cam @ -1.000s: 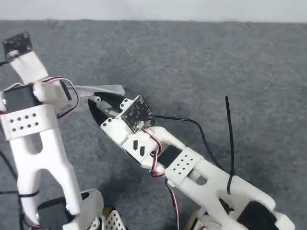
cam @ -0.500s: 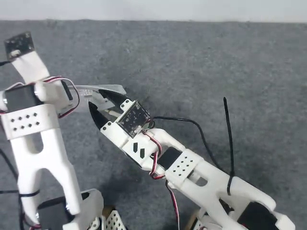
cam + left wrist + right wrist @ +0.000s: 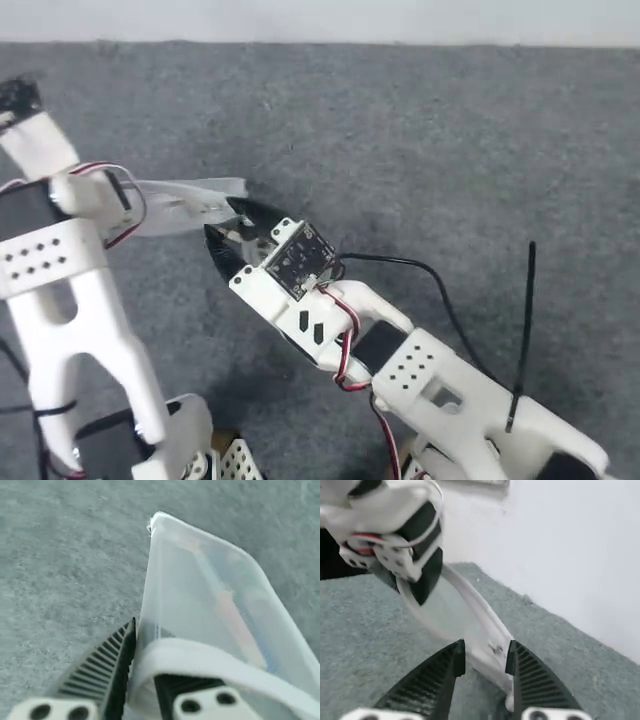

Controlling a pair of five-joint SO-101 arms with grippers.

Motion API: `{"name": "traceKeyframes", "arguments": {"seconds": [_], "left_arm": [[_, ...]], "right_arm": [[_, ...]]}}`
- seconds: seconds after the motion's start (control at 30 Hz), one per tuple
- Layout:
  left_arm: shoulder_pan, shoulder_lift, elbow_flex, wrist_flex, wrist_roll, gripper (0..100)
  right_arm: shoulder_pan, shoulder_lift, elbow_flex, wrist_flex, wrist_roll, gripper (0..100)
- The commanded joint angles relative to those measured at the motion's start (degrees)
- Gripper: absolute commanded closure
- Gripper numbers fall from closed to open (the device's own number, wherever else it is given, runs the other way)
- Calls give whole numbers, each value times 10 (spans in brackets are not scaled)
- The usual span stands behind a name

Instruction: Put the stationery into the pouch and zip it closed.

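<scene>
Right wrist view: my right gripper point(image 3: 485, 650) stood with jaws parted astride the zip edge of the translucent soft plastic pouch point(image 3: 470, 605). The pouch's long axis ran straight away toward my left gripper point(image 3: 145, 665), which clamped the far end and held it aloft.

A grey, felt-like carpet surface point(image 3: 470, 140) stretches back to a plain white wall point(image 3: 330, 18) along the far edge.

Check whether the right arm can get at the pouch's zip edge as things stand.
Probably yes. The left gripper holds the pouch out toward it, and the right gripper has its open jaws on either side of the zip edge, with nothing else in the way.
</scene>
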Motion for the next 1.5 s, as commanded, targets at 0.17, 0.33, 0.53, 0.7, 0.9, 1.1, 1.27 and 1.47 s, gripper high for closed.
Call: {"name": "traceKeyframes", "arguments": {"seconds": [0.17,0.33,0.53,0.7,0.9,1.1,1.27,1.47], "left_arm": [[-89,-23,-7,-31,8,991],[-127,-24,-7,-39,23,991],[-178,-24,-22,-43,26,991],[-188,-24,-22,-46,26,991],[-193,-24,-22,-47,26,991],[-222,-24,-22,-55,26,991],[-222,-24,-22,-55,26,991],[-220,-24,-22,-55,26,991]], "right_arm": [[-1,-58,-31,68,8,859],[0,-58,-31,68,9,921],[15,-47,-37,69,9,902],[15,33,-94,146,9,889],[27,158,-181,213,6,888],[31,248,-222,215,9,888],[32,321,-263,227,10,835],[34,420,-387,361,10,816]]}}
